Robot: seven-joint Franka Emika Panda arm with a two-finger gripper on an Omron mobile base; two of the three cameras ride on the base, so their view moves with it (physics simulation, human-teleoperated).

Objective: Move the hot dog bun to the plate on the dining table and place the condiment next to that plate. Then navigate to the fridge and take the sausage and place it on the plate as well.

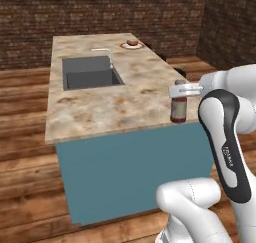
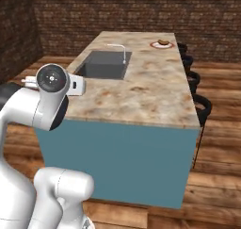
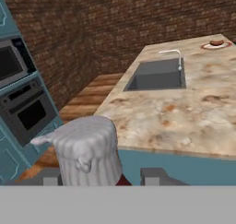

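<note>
Firmly clamped: condiment (image 1: 178, 108) in tool (image 1: 181, 90).

A home kitchen: a marble-topped island counter (image 1: 110, 104) with a sink (image 1: 90, 73) set in it, stools (image 2: 201, 105) beside it, and wall ovens (image 3: 25, 110) beyond.

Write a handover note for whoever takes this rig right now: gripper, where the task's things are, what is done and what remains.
Gripper: shut on the small condiment bottle with dark red contents and a ribbed light cap, held at the cap near the table's near right edge; whether its base touches the top is unclear.
Red-rimmed round plate: far end of the beige marbled dining table, beyond the sink.
Orange-brown hot dog bun: on that plate, done.
Left: set the bottle beside the plate, then drive to the fridge for the sausage.
</note>
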